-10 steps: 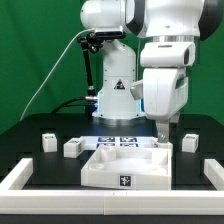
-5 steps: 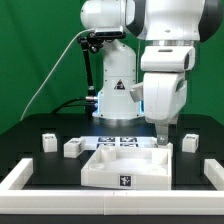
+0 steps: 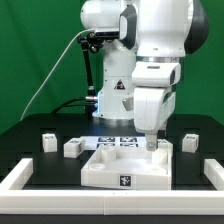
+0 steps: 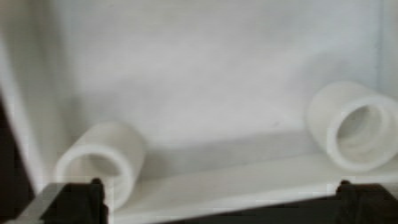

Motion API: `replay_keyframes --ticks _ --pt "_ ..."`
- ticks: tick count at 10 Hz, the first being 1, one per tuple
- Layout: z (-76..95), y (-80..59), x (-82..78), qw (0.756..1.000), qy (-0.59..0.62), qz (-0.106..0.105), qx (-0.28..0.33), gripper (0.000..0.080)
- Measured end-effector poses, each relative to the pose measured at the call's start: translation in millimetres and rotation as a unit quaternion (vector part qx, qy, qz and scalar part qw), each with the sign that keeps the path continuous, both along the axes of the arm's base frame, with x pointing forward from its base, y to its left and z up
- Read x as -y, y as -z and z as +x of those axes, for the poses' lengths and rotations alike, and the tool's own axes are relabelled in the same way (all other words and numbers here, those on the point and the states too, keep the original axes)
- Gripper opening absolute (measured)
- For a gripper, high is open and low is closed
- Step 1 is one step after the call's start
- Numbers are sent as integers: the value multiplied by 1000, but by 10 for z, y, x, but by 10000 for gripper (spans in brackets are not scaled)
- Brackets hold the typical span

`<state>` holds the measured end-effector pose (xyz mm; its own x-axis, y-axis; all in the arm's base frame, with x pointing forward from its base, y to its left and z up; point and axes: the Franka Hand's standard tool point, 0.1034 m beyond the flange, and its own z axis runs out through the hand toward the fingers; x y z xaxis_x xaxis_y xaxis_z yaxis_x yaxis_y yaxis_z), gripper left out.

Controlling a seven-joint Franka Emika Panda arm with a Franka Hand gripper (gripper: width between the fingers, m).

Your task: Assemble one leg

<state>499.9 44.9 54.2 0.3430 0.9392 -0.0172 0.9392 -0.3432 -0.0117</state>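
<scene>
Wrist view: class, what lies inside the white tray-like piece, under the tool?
Two round sockets beneath the open tool, nothing else. The fingers cover patches of the tray.

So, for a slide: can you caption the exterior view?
The gripper hangs low over the far side of the square white tray piece, loose legs lying on the table either side.

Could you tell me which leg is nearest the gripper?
The leg just to the exterior view's right of the gripper; another sits farther right, two far off at that view's left.

No legible txt. Triangle sign (image 3: 117, 88) on robot base (image 3: 110, 70); tag (image 3: 125, 181) on tray (image 3: 98, 170) front.
</scene>
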Motion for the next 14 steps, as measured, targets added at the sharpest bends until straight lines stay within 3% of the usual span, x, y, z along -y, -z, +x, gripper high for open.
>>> replay_keyframes --ticks 7,9,11,14 --pt "-61 47 13 1000 -3 1 -2 650" --pt "-384 182 36 1000 -17 5 -6 650" --pt "-579 277 93 1000 -20 8 -9 650" --pt "-688 396 175 999 -29 13 -10 650"
